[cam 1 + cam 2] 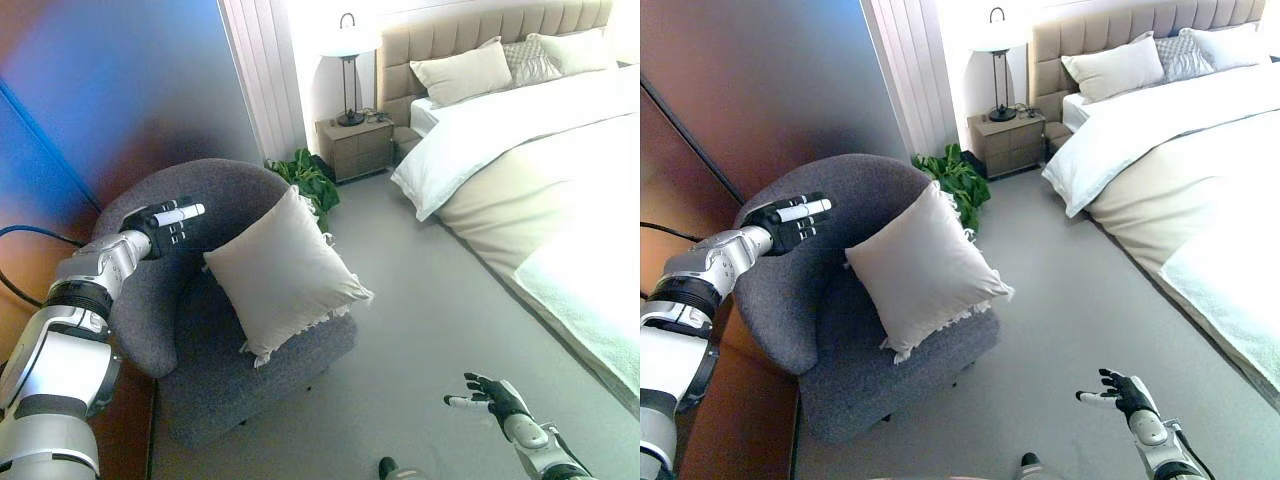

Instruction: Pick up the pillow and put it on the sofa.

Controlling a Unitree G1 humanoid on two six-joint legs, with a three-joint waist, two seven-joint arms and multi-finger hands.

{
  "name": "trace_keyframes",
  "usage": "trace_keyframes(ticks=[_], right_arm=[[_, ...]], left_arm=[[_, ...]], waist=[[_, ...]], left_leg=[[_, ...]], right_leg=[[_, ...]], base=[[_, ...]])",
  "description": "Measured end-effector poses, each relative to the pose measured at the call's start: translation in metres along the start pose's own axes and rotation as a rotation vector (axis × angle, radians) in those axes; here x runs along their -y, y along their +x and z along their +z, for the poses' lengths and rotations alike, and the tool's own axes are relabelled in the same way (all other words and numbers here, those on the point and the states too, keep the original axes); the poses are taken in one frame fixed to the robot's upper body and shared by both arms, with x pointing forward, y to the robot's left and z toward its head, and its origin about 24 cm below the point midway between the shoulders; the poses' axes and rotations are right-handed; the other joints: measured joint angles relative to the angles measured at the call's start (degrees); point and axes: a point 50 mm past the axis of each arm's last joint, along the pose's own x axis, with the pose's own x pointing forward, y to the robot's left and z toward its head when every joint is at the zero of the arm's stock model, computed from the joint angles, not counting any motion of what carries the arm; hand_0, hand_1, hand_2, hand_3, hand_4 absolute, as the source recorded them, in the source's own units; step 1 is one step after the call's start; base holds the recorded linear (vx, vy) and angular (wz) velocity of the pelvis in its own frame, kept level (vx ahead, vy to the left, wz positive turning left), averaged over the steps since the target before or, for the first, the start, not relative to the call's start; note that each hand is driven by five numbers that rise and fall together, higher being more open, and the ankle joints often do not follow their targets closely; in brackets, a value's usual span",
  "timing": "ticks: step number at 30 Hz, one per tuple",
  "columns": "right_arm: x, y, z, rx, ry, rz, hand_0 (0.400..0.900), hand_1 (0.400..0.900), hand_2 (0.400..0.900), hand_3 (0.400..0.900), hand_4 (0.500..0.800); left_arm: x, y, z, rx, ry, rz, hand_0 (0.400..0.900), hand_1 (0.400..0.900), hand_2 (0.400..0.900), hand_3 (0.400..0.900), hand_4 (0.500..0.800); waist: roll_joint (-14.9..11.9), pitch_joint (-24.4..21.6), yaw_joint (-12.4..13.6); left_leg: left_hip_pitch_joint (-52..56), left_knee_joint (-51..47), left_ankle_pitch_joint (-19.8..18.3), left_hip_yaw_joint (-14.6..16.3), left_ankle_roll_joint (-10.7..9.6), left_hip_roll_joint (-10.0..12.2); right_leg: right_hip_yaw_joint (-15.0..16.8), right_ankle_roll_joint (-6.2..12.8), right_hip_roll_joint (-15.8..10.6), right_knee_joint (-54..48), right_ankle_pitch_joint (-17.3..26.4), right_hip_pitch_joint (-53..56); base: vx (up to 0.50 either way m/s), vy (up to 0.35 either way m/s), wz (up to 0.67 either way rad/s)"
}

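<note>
A cream square pillow (282, 270) with fringed edges leans on one corner in the seat of a round grey armchair (180, 340), against its backrest. My left hand (166, 224) hovers over the chair's left backrest, a little left of the pillow and apart from it, fingers straight and open. My right hand (490, 396) shows low at the bottom right above the grey floor, fingers spread, holding nothing.
A large bed (540, 150) with white covers and several pillows fills the right side. A nightstand (353, 148) with a lamp (347, 60) and a green plant (305, 180) stand behind the chair. Grey floor (430, 300) lies between chair and bed.
</note>
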Motion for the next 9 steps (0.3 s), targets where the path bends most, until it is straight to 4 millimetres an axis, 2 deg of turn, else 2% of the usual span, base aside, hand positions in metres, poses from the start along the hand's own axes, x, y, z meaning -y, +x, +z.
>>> trace_keyframes(ticks=[9], right_arm=[[-0.0005, -0.0008, -0.0024, -0.006, -0.001, 0.002, 0.9, 0.9, 0.9, 0.9, 0.8]], left_arm=[[-0.0053, -0.0015, -0.007, -0.011, -0.028, 0.013, 0.9, 0.9, 0.9, 0.9, 0.8]], waist=[[0.1, -0.5, 0.2]], left_leg=[[0.2, -0.2, 0.0, -0.8, 0.0, 0.1]], right_leg=[[-0.8, -0.01, 0.1, -0.9, 0.0, 1.0]], base=[[0.0, -0.005, 0.02]])
